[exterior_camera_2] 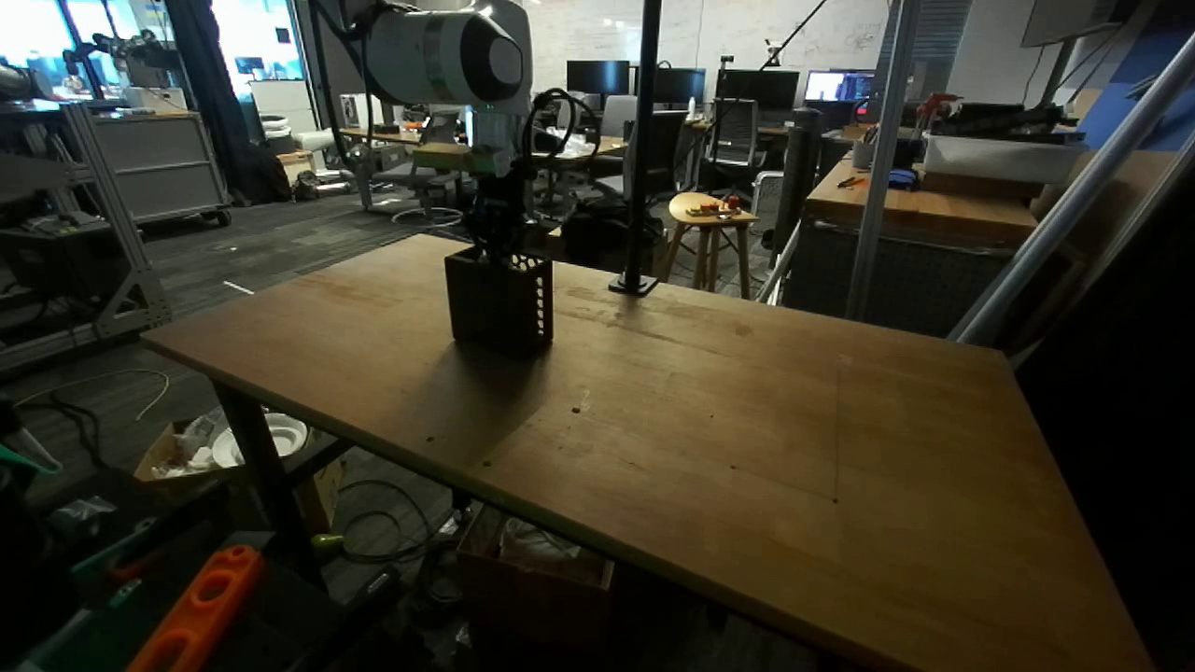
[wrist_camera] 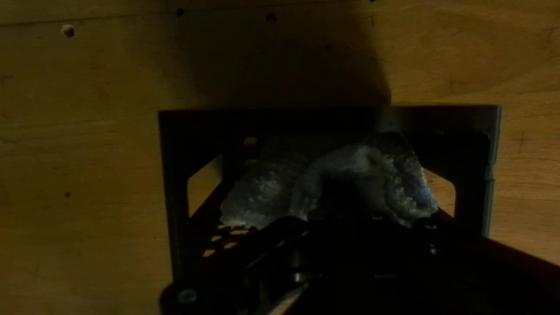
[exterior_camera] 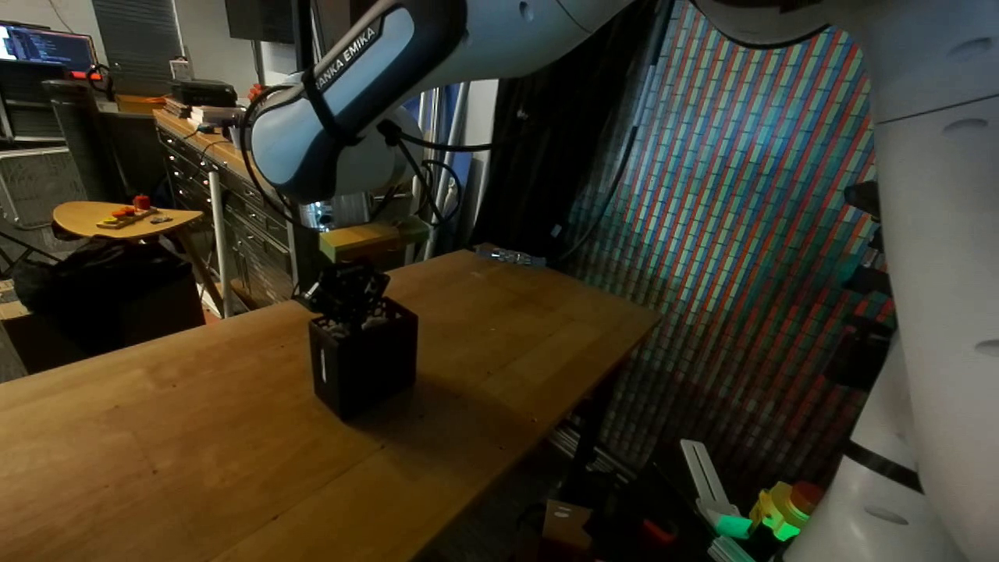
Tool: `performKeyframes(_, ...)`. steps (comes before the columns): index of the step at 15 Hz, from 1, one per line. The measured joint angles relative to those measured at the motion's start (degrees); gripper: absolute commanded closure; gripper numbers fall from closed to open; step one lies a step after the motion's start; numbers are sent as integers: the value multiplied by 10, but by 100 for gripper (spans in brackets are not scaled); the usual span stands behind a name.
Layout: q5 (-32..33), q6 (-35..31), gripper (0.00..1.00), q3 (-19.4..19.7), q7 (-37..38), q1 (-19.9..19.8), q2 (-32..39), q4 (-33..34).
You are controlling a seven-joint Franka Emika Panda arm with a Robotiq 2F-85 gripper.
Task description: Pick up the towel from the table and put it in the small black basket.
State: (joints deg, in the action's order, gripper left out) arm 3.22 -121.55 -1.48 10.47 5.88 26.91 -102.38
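Note:
The small black basket (exterior_camera: 364,371) stands upright on the wooden table and also shows in an exterior view (exterior_camera_2: 499,303). In the wrist view I look down past its rim (wrist_camera: 474,118). The grey-white towel (wrist_camera: 262,192) is bunched inside the basket, with a blue patch at one side. A little of the towel (exterior_camera: 376,318) shows at the basket's mouth. My gripper (exterior_camera: 353,300) points down into the basket opening. In the wrist view the gripper (wrist_camera: 343,188) is dark, its fingertips close together with the towel gathered around them. The basket walls hide the towel in an exterior view.
The wooden table (exterior_camera_2: 747,439) carries the basket near its far edge. A black pole (exterior_camera_2: 637,187) rises from the table's far edge near the basket. A clear plastic item (exterior_camera: 511,256) lies at a table corner. Boxes stand on the floor below.

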Motion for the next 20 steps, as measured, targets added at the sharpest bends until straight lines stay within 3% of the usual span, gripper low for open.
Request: performKeyframes(20,-47,-43,100,-8,-56,-10,46,14)
